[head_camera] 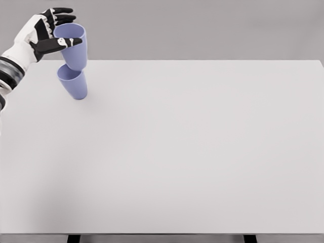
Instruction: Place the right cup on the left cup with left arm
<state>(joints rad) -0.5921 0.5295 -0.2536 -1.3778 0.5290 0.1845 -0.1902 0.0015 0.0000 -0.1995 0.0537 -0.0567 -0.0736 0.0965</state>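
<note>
Left hand [48,31] fingers wrapped round the upper cup [72,45], its base still above the lower cup [72,82] below the fingers. We'd lower straight, keep axes aligned, then release.

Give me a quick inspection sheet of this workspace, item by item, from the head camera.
Surface: white table, flat, evenly lit.
Job's things: held cup, purple, tilted, its base still above the standing cup; it is not yet seated inside.
Clutter: nothing seen.
Grippers: left hand wrapped around the held cup near its rim; right hand not in view.
Cables: nothing seen.
Surroundings: plain grey wall behind the table; dark table legs at the bottom edge.
</note>
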